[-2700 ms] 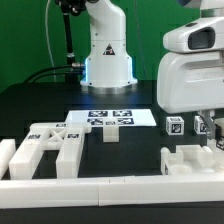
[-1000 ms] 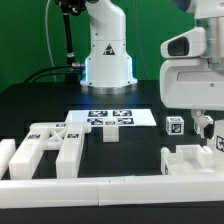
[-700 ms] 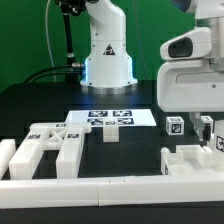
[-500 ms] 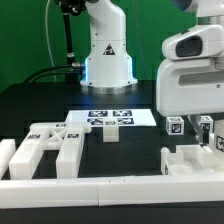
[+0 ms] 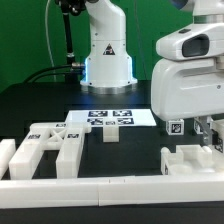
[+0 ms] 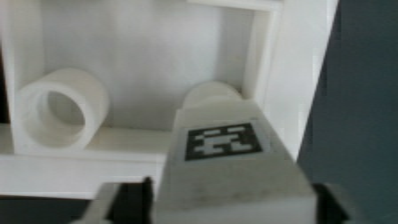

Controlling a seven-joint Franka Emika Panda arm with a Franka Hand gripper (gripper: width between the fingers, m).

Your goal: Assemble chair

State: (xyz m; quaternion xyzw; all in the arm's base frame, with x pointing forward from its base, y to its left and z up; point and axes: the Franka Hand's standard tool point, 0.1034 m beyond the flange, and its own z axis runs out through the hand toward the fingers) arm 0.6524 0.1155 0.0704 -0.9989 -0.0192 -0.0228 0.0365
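My gripper (image 5: 208, 135) hangs at the exterior view's right, just above a white chair frame part (image 5: 190, 160). In the wrist view the gripper (image 6: 231, 205) is shut on a long white tagged leg piece (image 6: 226, 150) that fills the gap between the two dark fingers (image 6: 130, 203). Behind it in the wrist view lies the frame part (image 6: 267, 60), with a round white peg (image 6: 59, 105) inside it. A small tagged cube piece (image 5: 174, 126) sits beside my hand. Tagged flat chair slabs (image 5: 45, 145) lie at the exterior view's left. A short white block (image 5: 111, 135) stands mid-table.
The marker board (image 5: 110, 117) lies flat in the middle, in front of the robot base (image 5: 105, 55). A plain white border rail (image 5: 100, 190) runs along the front edge. The tabletop is black.
My hand has shifted only slightly toward the exterior view's left with the held piece and now covers slightly more of the small tagged cube. The parts on the table have not moved.
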